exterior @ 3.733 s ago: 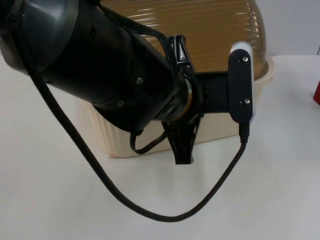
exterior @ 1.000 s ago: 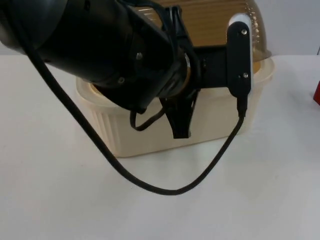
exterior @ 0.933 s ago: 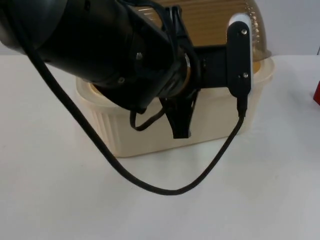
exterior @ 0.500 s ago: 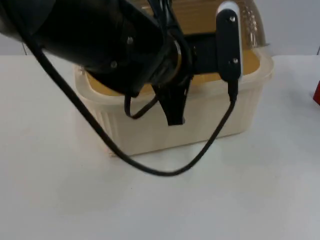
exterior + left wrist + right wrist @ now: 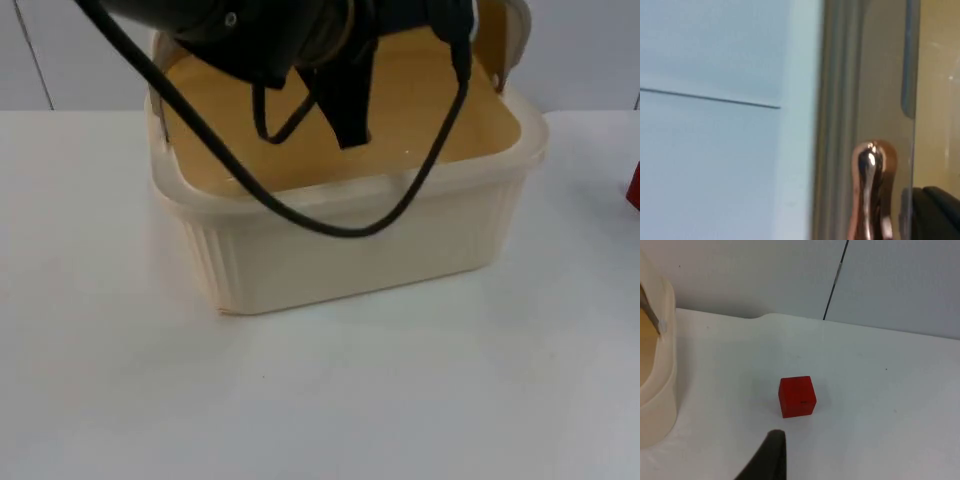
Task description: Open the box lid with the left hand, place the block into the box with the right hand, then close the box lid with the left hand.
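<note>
left end effector (image 5: 345,120) above open box (image 5: 350,250), grip unclear | block (image 5: 797,396) on white table (image 5: 400,400) | grey wall (image 5: 890,280)

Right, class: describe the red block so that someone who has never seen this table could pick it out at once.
Start at the big cream box in the middle of the white table, its inside showing tan. Go to the box's right: the red block sits apart from it on bare table. It is a small cube, the one bright red thing there.

Red block (image 5: 797,396) — on white table (image 5: 880,390)
</note>
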You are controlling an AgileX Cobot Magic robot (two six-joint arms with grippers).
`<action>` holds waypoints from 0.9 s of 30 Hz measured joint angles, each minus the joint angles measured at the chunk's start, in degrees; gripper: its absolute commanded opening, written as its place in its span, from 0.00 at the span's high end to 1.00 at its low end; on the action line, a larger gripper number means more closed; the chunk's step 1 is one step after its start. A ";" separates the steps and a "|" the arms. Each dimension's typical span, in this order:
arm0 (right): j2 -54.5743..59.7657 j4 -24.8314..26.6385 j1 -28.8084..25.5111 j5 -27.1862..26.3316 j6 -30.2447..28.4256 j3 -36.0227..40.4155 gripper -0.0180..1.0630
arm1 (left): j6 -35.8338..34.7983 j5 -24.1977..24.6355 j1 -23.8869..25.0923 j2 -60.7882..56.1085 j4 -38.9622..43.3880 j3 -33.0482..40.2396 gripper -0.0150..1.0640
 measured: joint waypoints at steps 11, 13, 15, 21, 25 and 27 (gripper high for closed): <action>0.00 -0.12 0.00 0.00 0.00 0.00 0.01 | 0.00 0.11 2.32 0.00 -0.08 -0.23 0.99; 0.00 -0.12 0.00 0.00 0.00 0.00 0.01 | 0.00 0.11 2.32 0.00 -0.08 -0.23 0.99; 0.00 -0.12 0.00 0.00 0.00 0.00 0.01 | 0.00 0.01 2.32 0.00 -0.08 -0.23 0.99; 0.00 -0.12 0.00 0.00 -0.32 0.00 0.01 | 0.00 0.69 0.80 -0.51 -10.54 -0.23 0.99; 0.00 -0.12 0.00 0.00 -0.32 0.00 0.01 | 0.00 -1.56 -1.84 -2.41 -16.23 0.25 0.99; 0.00 -0.12 0.00 0.00 -0.32 0.00 0.01 | 0.00 -6.09 -3.22 -4.65 -17.90 1.93 0.99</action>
